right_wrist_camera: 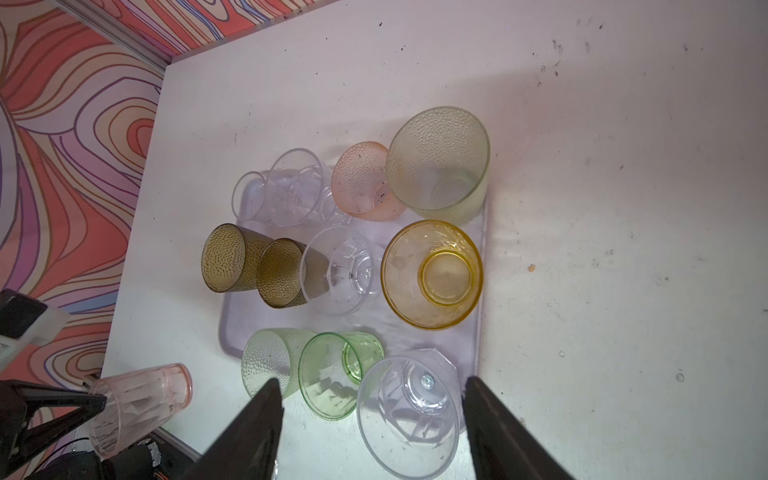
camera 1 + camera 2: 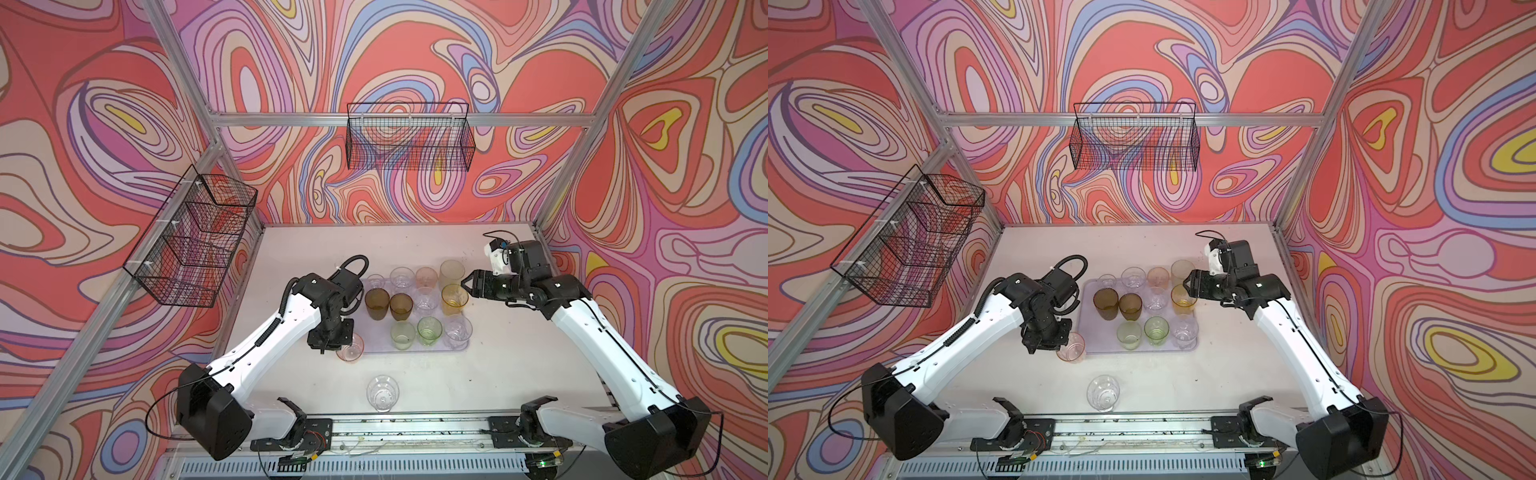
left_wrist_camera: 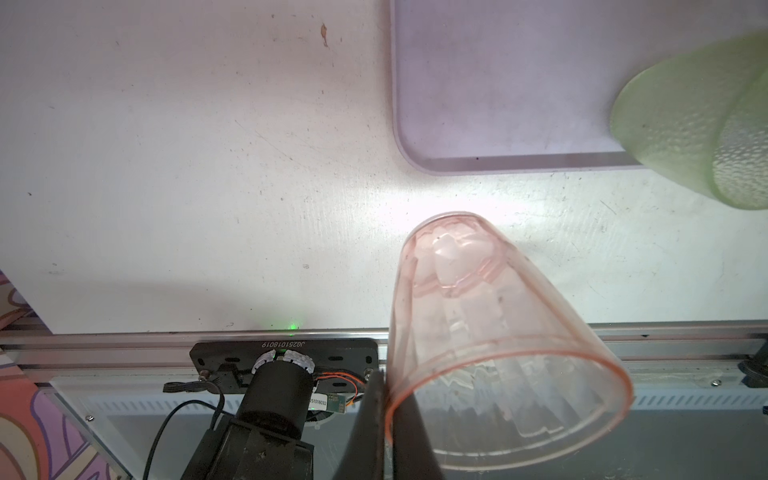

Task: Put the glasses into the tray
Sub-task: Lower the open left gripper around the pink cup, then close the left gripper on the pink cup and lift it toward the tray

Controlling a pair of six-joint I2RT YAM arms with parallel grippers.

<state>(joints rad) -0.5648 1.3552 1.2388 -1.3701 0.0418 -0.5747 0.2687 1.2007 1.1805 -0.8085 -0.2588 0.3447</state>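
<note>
Glasses [image 2: 429, 330]: eleven stand in tray [image 3: 478, 83], beside spread, empty right claw [image 1: 372, 382]. Left claw [image 3: 386, 395] pinches pink glass [image 3: 490, 353] rim, just beside tray corner. One clear glass [image 2: 382, 392] waits on tabletop [image 2: 498, 374], nearer left claw.

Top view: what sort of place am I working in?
Probably a robot test cell, not a kitchen: swirl-printed walls on an aluminium frame, two arms bolted to a rail at the table's front edge, and wire baskets hung on the frame.

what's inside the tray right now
Eleven upright glasses in three rows stand in the tray; its near-left corner is bare. In both top views the left arm hides part of its left edge.
</note>
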